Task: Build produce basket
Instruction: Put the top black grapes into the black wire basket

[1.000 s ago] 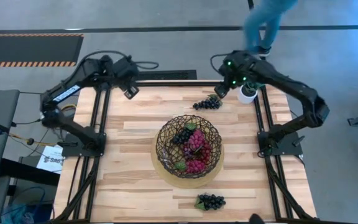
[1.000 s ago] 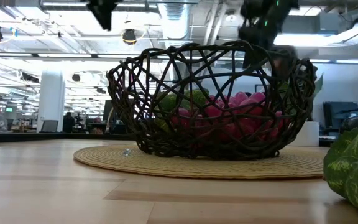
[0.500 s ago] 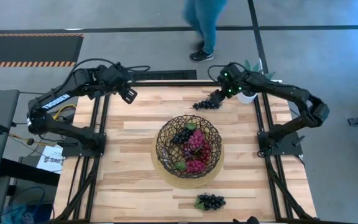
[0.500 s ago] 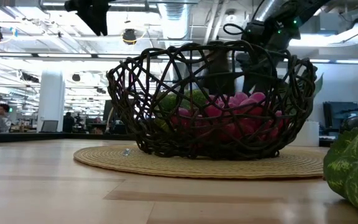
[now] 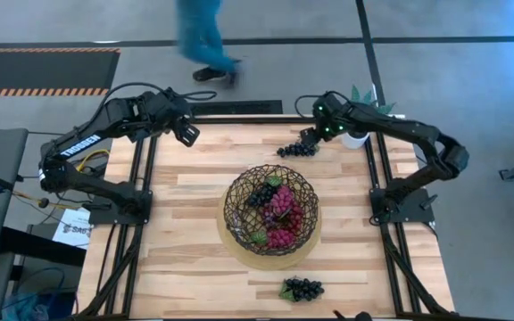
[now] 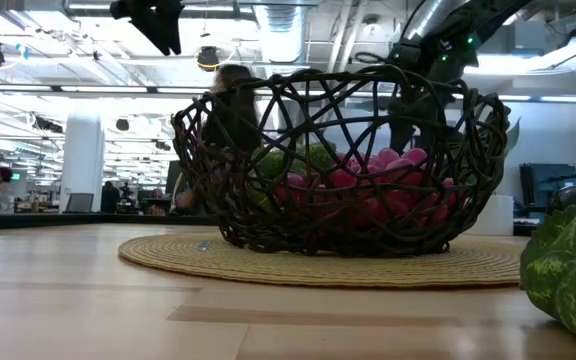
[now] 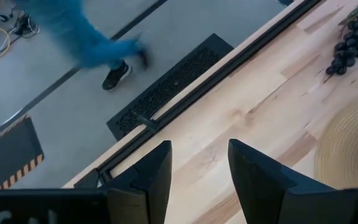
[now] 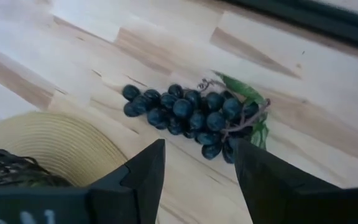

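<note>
The dark woven basket (image 5: 271, 209) stands on its tan round base (image 5: 239, 246) at the table's middle, holding red-magenta and dark grape bunches. A dark purple bunch (image 5: 296, 148) lies on the table near the far edge; it also shows in the right wrist view (image 8: 191, 113). Another dark bunch (image 5: 302, 288) lies near the near edge. My right gripper (image 5: 311, 136) is open, above and just right of the far bunch, touching nothing. My left gripper (image 5: 186, 133) is open and empty over the table's far left corner.
A small white pot with a green plant (image 5: 357, 135) stands at the far right edge, beside my right arm. A person in blue (image 5: 202, 36) walks on the floor beyond the far edge. A green leafy thing (image 6: 573, 270) sits close at the low view's right.
My right gripper has gone down. My left gripper has shifted slightly, staying over the far left corner. The person behind the table has walked from right to left.
</note>
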You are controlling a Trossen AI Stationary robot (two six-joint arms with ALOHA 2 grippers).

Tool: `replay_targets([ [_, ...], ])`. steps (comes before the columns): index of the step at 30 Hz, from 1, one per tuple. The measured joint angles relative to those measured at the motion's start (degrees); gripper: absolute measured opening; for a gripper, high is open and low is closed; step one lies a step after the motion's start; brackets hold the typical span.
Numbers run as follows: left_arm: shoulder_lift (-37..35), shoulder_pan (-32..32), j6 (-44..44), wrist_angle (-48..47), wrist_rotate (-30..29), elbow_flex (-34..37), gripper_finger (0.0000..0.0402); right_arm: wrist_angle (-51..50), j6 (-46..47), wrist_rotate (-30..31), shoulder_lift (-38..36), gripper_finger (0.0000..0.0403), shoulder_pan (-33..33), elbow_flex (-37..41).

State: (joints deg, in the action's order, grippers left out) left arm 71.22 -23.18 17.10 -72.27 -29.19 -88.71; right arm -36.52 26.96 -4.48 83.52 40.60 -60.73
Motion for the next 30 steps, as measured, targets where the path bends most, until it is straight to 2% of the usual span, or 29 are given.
replay_targets([
  [3, 0.0, 0.0, -0.03, -0.07, 0.0, 0.0, 0.0146, 0.14, 0.02, -0.39, 2.6, 0.0213, 0.04, 0.0],
  [9, 0.0, 0.0, -0.04, -0.13, -0.04, 0.0, 0.0146, 1.01, -1.79, -5.51, 7.15, 0.0208, 0.03, -0.02],
  [20, 0.02, 0.0, -0.02, -0.17, -0.07, 0.0, 0.0146, 3.44, -4.53, -5.52, 14.07, 0.0214, 0.87, -3.07],
  [30, 0.02, 0.0, 0.0, -0.2, 0.0, 0.0, 0.0146, 0.62, -7.8, -3.45, 15.33, 0.0214, 2.25, -4.13],
])
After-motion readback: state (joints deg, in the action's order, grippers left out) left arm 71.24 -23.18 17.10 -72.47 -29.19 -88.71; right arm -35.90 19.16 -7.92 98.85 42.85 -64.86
